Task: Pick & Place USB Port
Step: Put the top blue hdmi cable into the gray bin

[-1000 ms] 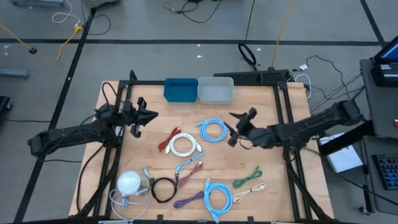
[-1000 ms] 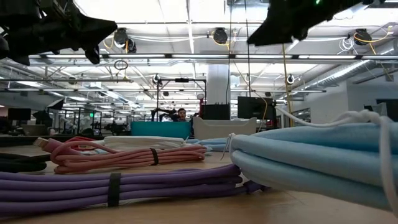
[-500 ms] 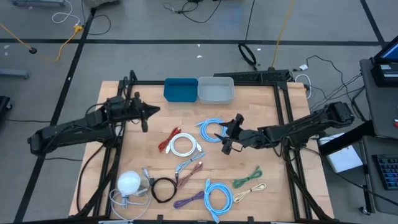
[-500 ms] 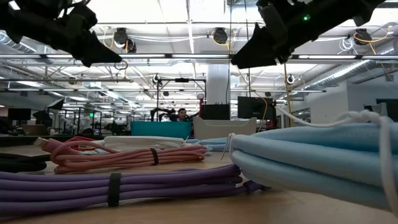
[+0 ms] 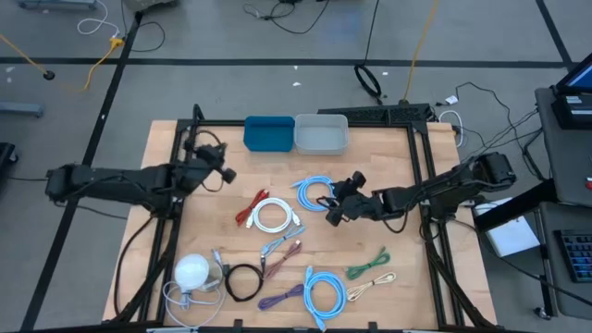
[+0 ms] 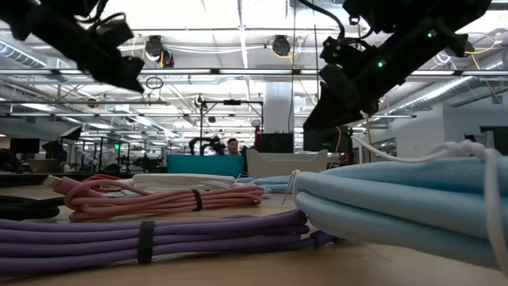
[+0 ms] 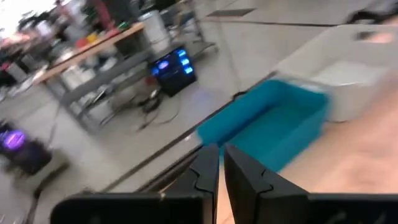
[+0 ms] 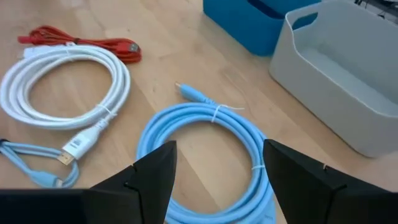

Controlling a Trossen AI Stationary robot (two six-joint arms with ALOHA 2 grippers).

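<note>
Light-blue USB cable [image 8: 205, 149], coiled and cinched by small ties, lies on the surface [image 5: 398, 157] just below the grey bin [image 5: 321, 134] and beside the white coil [image 5: 275, 216]. It looks light and floppy, slick-jacketed; the bundled loop should lift as one if pinched across several strands near a tie, not by the loose plug end. Right hand [image 5: 335, 205] hovers right over it, fingers spread wide, holding nothing. Left hand [image 5: 222, 173] swings quickly near the blue bin [image 5: 268, 132], fingers nearly together, empty.
</note>
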